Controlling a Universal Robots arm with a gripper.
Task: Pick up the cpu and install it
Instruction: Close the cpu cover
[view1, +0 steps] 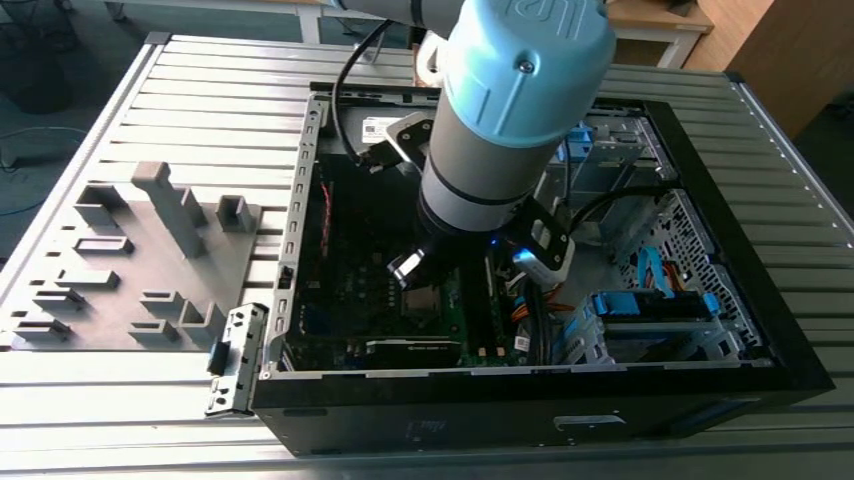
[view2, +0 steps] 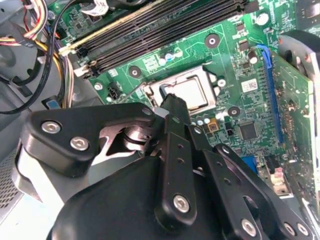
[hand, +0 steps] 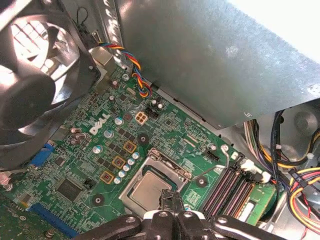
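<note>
Exterior view first: a ribbed metal surface (view1: 200, 100) carries an open black computer case (view1: 747, 330), lying on its side toward the surface's edge at the exterior view's right, with a grey moulded parts tray (view1: 134, 260) close beside it near the opposite edge. A small metal bracket (view1: 230, 358) lies on the surface just beside the case's near corner. The robot arm (view1: 514, 110), grey with a pale blue cap, reaches down into the case over the green motherboard (view1: 347, 290). In the first wrist view, a grey power-supply box (hand: 200, 55) sits along one edge of the motherboard (hand: 90, 165), a black fan (hand: 30, 85) at another, and black memory slots (hand: 227, 192) run near the socket. The cpu (hand: 149, 191) lies flat inside its metal-framed socket (hand: 172, 167) in the middle of the board, silver face up; the second wrist view shows it (view2: 192, 92) too, in its frame beside the long memory slots (view2: 165, 25). The gripper (view2: 172, 102) hangs just above the socket's edge, holding nothing, and its jaws look pressed together into one narrow black tip.
</note>
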